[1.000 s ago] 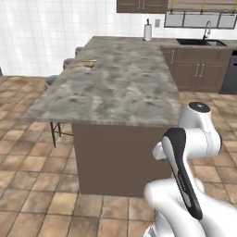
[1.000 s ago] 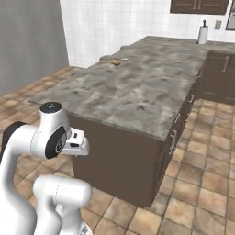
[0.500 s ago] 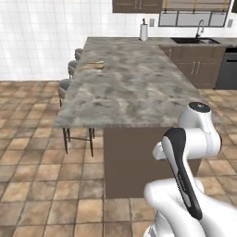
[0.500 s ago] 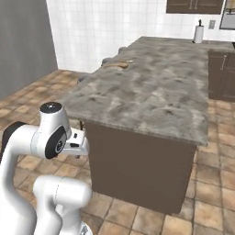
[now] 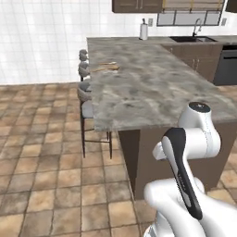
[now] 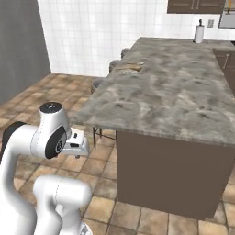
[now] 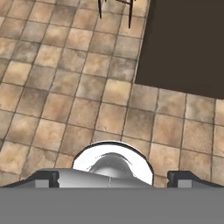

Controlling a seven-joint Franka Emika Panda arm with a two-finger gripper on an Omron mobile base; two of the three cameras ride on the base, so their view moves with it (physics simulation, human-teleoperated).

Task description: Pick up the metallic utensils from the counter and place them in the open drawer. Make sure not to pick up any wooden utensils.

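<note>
Left base view first: the arm is folded in close to the robot's body at the near end of the worktop [image 5: 152, 88], nowhere near any utensil yet. The hand view looks straight down at brown floor tiles [image 7: 65, 78] and the dark side of the island [image 7: 183, 43], and the hand [image 7: 113, 178] shows its two tips set wide apart at the bottom corners, with nothing between them.

Now the relation that matters: a small tan cluster, the wooden utensils [image 5: 105, 67], lies far ahead along the left edge of the worktop, just above the row of stools [image 5: 84, 90]. The same cluster shows in the right base view [image 6: 131, 67], on that stool-side edge. The pieces seem to lie roughly crosswise to that edge, though they're too small to be sure. Whether a metal knife sits among them, I can't tell from here. I can't pick out the open drawer either.

So the target zone is well ahead, up and to the left of the hand; I'd judge that the base needs to close in before any reach.
</note>
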